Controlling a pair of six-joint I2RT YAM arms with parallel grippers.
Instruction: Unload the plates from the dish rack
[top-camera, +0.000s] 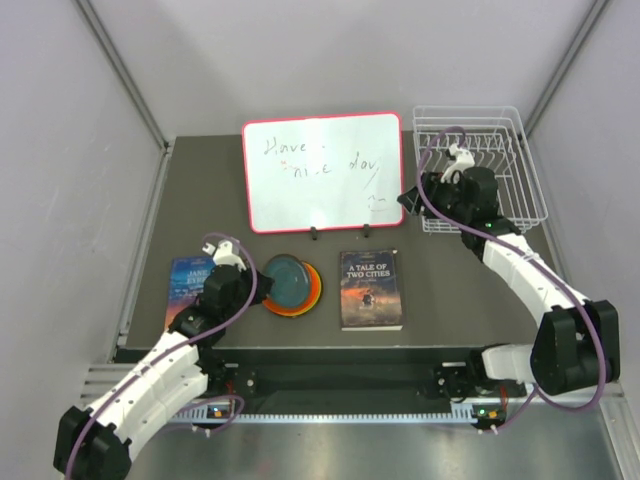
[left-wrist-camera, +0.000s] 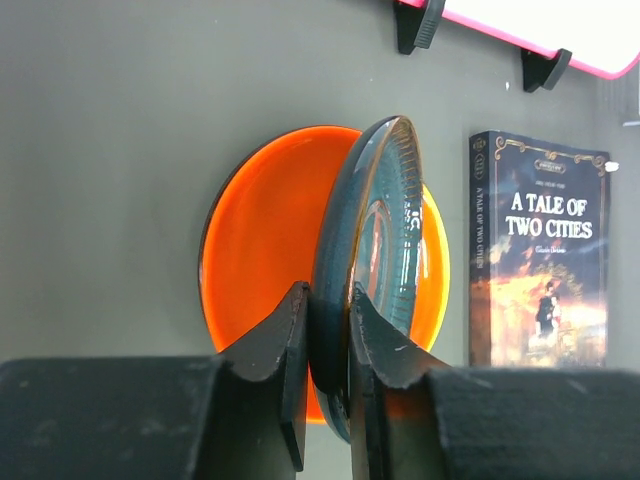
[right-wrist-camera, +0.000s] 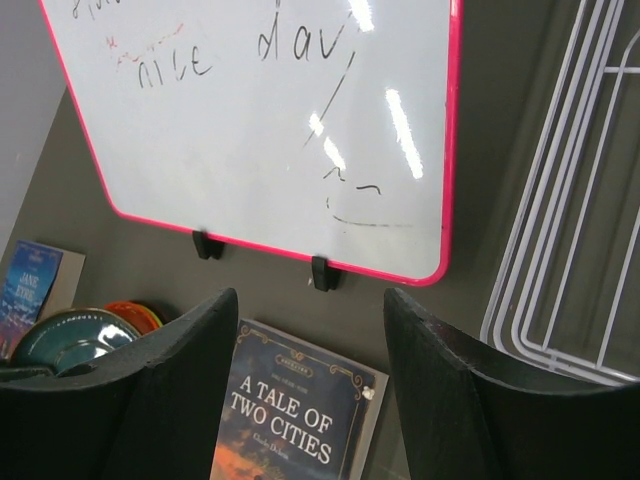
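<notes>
My left gripper (left-wrist-camera: 328, 310) is shut on the near rim of the teal plate (left-wrist-camera: 375, 230). The plate stands tilted on edge over the orange plate (left-wrist-camera: 260, 230), which lies flat on the table. From above, the teal plate (top-camera: 287, 280) covers most of the orange one (top-camera: 312, 296), with the left gripper (top-camera: 258, 283) at its left side. The white wire dish rack (top-camera: 465, 109) stands at the back right and I see no plates in it. My right gripper (top-camera: 408, 203) hovers open just left of the rack (right-wrist-camera: 545, 350), nothing between its fingers (right-wrist-camera: 190, 360).
A red-framed whiteboard (top-camera: 322, 170) stands at the back centre on two black feet. The book "A Tale of Two Cities" (top-camera: 370, 290) lies right of the plates. A blue book (top-camera: 185, 285) lies partly under the left arm. Grey walls close in both sides.
</notes>
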